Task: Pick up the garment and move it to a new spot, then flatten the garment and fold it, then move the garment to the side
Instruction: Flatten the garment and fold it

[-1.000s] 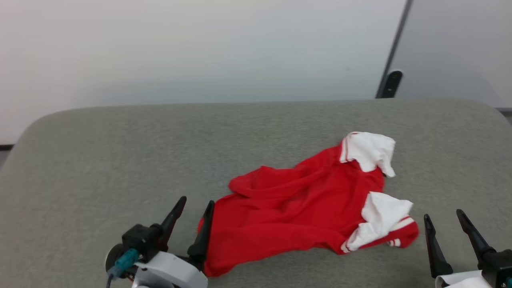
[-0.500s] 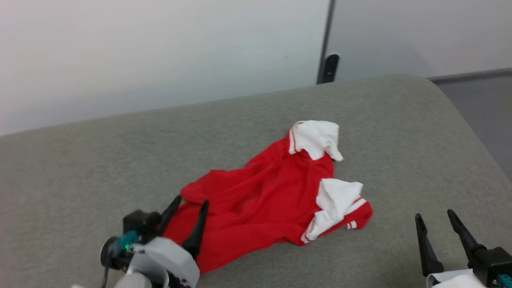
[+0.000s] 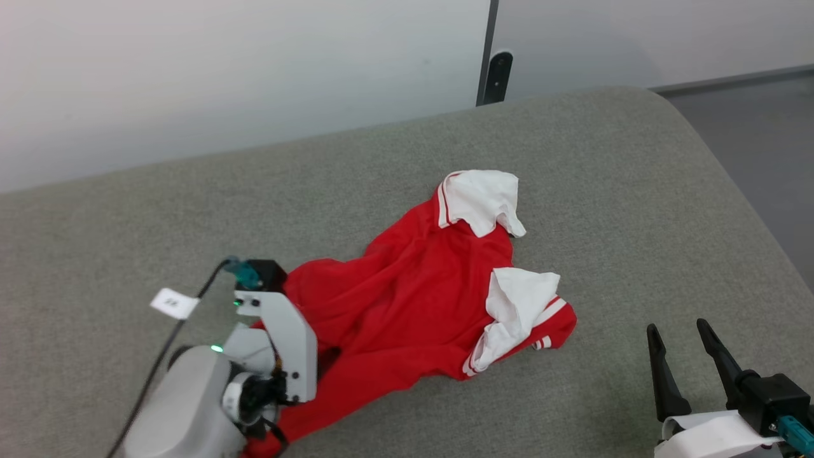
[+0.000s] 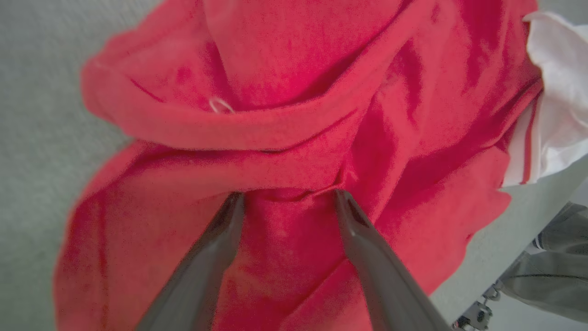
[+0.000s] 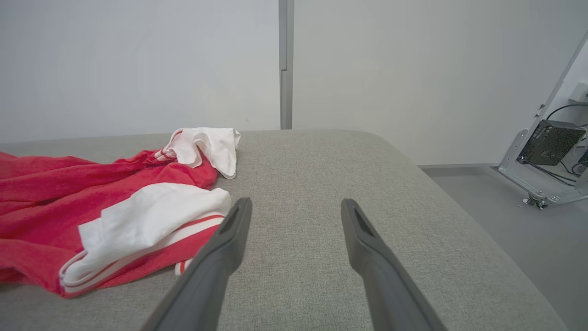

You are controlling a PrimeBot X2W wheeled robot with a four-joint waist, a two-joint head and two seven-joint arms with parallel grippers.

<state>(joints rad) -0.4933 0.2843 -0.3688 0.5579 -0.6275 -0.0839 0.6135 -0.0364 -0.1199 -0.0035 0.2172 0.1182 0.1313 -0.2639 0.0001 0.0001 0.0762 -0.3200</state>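
The garment (image 3: 407, 299) lies crumpled on the grey surface (image 3: 604, 191), between its middle and its front edge, with the white sleeves on the side facing the right edge. The left claw (image 4: 287, 200) points down towards the red cloth, fingers spread wide with the tips above a fold, gripping nothing. The right claw (image 3: 676, 326) hangs wide open and empty by the front right corner, just beside the nearer sleeve.

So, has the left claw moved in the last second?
Yes. The left claw went from the left edge of the garment inward, over its red cloth, and is open.
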